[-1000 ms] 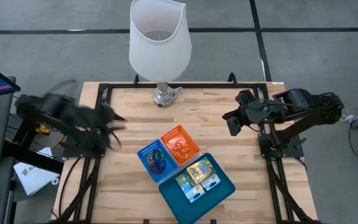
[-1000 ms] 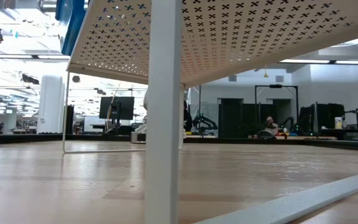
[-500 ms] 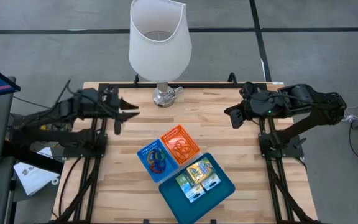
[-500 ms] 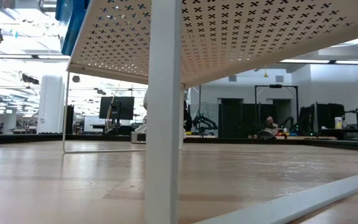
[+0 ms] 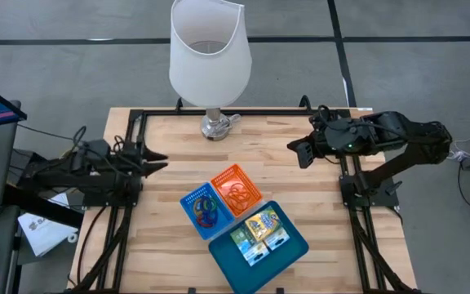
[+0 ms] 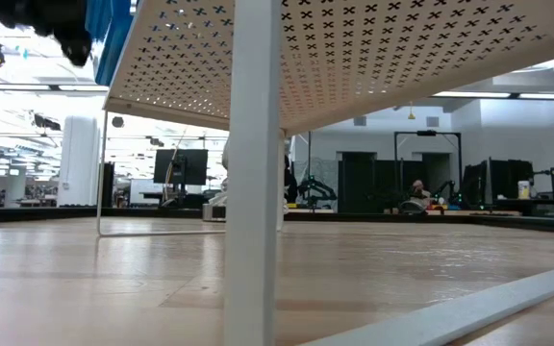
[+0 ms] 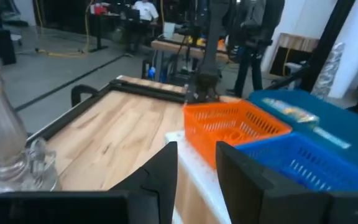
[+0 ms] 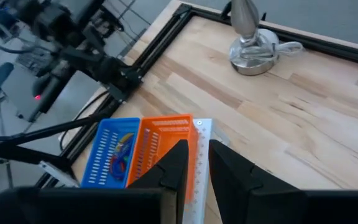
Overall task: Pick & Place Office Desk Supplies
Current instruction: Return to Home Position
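1. My left tool [image 5: 158, 158] hangs just inside the left edge of the bench [image 5: 317, 212], pointing inward. Its fingers [image 7: 160, 180] stand a narrow gap apart with nothing between them.
2. My right tool [image 5: 298, 153] sits over the right part of the bench, nearer the lamp edge and well apart from the supplies. Its fingers [image 8: 173, 168] leave only a slit, narrower than the left pair's, and it is empty.
3. The white lamp [image 5: 209, 53] stands at the middle of the far edge, with its metal foot on the wood.
4. The supplies are grouped from the bench's middle toward the edge opposite the lamp. They ride on a white perforated shelf [image 6: 373, 48], which my low view shows from underneath, standing on white legs.
5. The orange bin [image 5: 223, 172] holds a tangle of orange rubber bands [image 5: 237, 193]. The blue bin [image 5: 184, 202] touches it on the side toward the left edge and holds small coloured rings [image 5: 206, 211].
6. A teal tray [image 5: 294, 247] lies against both bins, closest of the group to the edge opposite the lamp. The printed boxes [image 5: 259, 230] lie side by side inside it. Their faces show yellow, green and blue print, but any lettering is too small for me to read.
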